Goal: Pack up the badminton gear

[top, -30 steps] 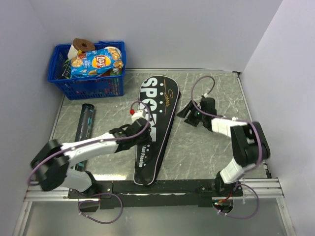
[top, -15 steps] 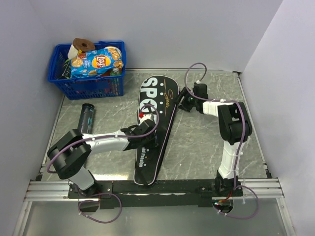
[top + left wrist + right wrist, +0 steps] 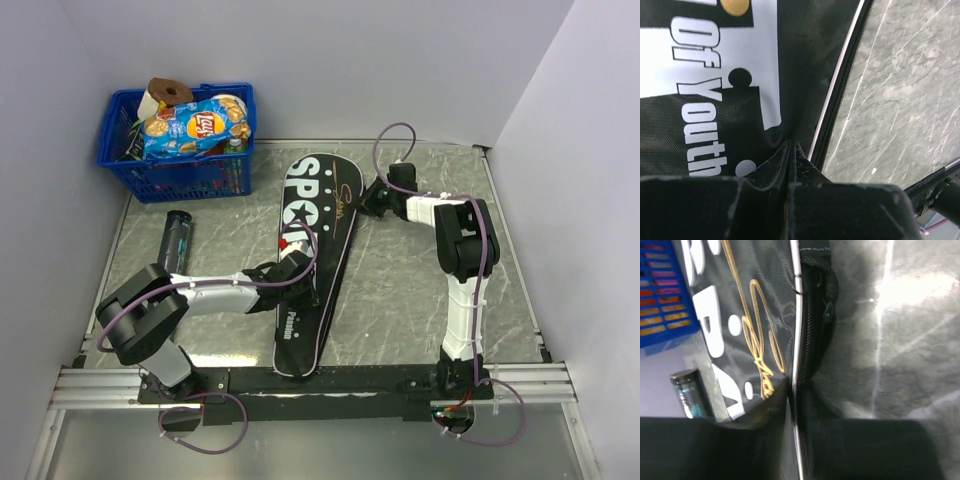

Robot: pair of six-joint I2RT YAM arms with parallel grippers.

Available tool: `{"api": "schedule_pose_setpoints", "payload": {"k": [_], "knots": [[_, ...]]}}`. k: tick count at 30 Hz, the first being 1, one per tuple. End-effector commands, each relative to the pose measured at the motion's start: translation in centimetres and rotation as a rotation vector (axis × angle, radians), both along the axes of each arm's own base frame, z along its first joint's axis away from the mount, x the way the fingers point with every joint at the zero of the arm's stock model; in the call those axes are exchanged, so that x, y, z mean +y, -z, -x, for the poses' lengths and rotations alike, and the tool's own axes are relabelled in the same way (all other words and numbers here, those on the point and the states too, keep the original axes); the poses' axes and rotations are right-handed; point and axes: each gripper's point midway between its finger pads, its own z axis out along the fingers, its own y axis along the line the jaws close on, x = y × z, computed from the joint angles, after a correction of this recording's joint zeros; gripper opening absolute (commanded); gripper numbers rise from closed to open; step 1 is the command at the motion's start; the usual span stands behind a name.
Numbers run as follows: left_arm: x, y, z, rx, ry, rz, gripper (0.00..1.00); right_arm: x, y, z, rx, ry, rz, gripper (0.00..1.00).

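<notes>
From above, the black cover (image 3: 318,250) lettered "SPORT" lies lengthwise down the middle of the worktop (image 3: 430,290), head at the far end. The dark tube (image 3: 178,240) lies well apart on its left, and the blue basket (image 3: 112,135) of snacks sits in the far left corner. A second ago the right pincer (image 3: 368,198) hung spread over bare worktop to the right of the cover; now it has swung in to the right rim of the cover's head. The left pincer (image 3: 296,262) has slid nearer along the cover and now sits at its middle. In the left wrist view that pincer (image 3: 790,147) is squeezed together on a fold of the cover's fabric, just beside the zip (image 3: 837,100) and its white piping. In the right wrist view the right pincer (image 3: 792,390) looks pressed together on the rim, the piping running between its fingertips, with the zip teeth and a puller just to the right and the tube's end far off on the left. I see no rackets or shuttlecocks anywhere, and I cannot tell whether they are already inside. With the cover now held at two places, I judge the arms are set to work its zip or flap, so packing seems well along but not yet closed off.
</notes>
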Motion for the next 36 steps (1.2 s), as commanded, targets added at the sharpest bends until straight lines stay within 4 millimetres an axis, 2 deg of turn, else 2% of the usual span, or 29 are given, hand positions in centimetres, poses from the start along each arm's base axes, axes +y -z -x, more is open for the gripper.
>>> {"api": "schedule_pose_setpoints", "payload": {"k": [1,3,4,5,6,7,8,9,10,11,12,13,14,15,17,18,19,20,24,26,27,30,32,33,35,36], "knots": [[1.5,2.2,1.8,0.069,0.001,-0.058,0.04,-1.2,-0.2,-0.5,0.010,0.044,-0.011,0.00],[2.0,2.9,1.9,0.080,-0.005,-0.090,0.04,-2.2,-0.4,-0.2,0.017,0.080,-0.021,0.00],[2.1,3.1,1.9,0.083,-0.008,-0.100,0.04,-3.3,-0.3,0.8,0.031,0.108,-0.026,0.00],[2.4,3.4,1.9,0.091,-0.013,-0.114,0.04,-4.0,-0.6,0.9,0.024,0.136,-0.034,0.00],[2.6,3.5,1.8,0.093,-0.020,-0.130,0.04,-4.7,0.5,2.4,0.060,0.155,-0.028,0.00],[2.8,3.6,1.7,0.096,-0.024,-0.139,0.04,-5.8,-0.8,2.6,0.038,0.183,-0.031,0.00],[2.8,3.4,1.6,0.093,-0.032,-0.140,0.04,-6.6,-0.8,3.1,0.042,0.216,-0.015,0.00],[3.1,3.4,1.4,0.088,-0.040,-0.151,0.05,-7.4,0.4,4.8,0.082,0.238,0.000,0.00],[3.2,3.3,1.2,0.086,-0.048,-0.154,0.05,-7.9,-0.9,5.3,0.061,0.258,0.005,0.00],[3.3,3.0,0.9,0.077,-0.057,-0.153,0.05,-8.6,-0.9,6.0,0.071,0.288,0.010,0.00],[3.5,2.7,0.6,0.070,-0.065,-0.154,0.06,-9.4,0.6,8.0,0.125,0.325,0.035,0.00],[3.8,2.6,0.3,0.059,-0.079,-0.166,0.06,-9.7,-0.5,8.6,0.104,0.349,0.032,0.00],[4.3,2.3,-0.4,0.049,-0.096,-0.167,0.06,-9.9,-0.4,9.5,0.119,0.380,0.018,0.00],[4.6,2.0,-0.8,0.041,-0.108,-0.168,0.06,-10.5,0.0,11.2,0.135,0.416,0.029,0.00],[5.7,1.3,-2.2,0.019,-0.144,-0.168,0.07,-11.0,0.6,13.1,0.173,0.482,0.011,0.00],[6.0,1.0,-2.8,0.010,-0.155,-0.166,0.07,-11.4,2.1,15.4,0.221,0.512,0.023,0.00],[6.4,0.7,-3.3,0.002,-0.165,-0.167,0.07,-11.8,1.3,15.8,0.191,0.545,0.019,0.00],[7.4,0.5,-4.2,-0.011,-0.193,-0.180,0.07,-12.0,1.3,16.6,0.204,0.580,0.000,0.00],[8.9,-1.0,-6.8,-0.058,-0.252,-0.184,0.07,-12.2,1.8,19.9,0.237,0.632,-0.023,0.00],[9.9,-1.4,-7.8,-0.071,-0.280,-0.182,0.07,-11.9,1.0,20.8,0.224,0.633,-0.030,0.00],[10.0,-1.7,-8.3,-0.075,-0.288,-0.178,0.07,-11.9,0.4,21.1,0.200,0.634,-0.033,0.00],[10.3,-2.4,-9.1,-0.092,-0.295,-0.156,0.07,-12.0,0.1,22.4,0.191,0.633,-0.001,0.00],[10.0,-3.2,-9.0,-0.105,-0.285,-0.129,0.06,-12.5,0.4,23.4,0.210,0.638,0.035,0.12],[9.5,-3.7,-9.0,-0.110,-0.271,-0.099,0.06,-12.5,-0.3,23.5,0.196,0.634,0.037,0.26],[9.1,-5.1,-8.5,-0.131,-0.255,-0.052,0.06,-13.0,-1.2,24.0,0.173,0.619,0.072,0.37],[8.8,-5.7,-8.1,-0.132,-0.240,-0.027,0.05,-13.1,-1.5,24.1,0.165,0.614,0.083,0.47]]}}
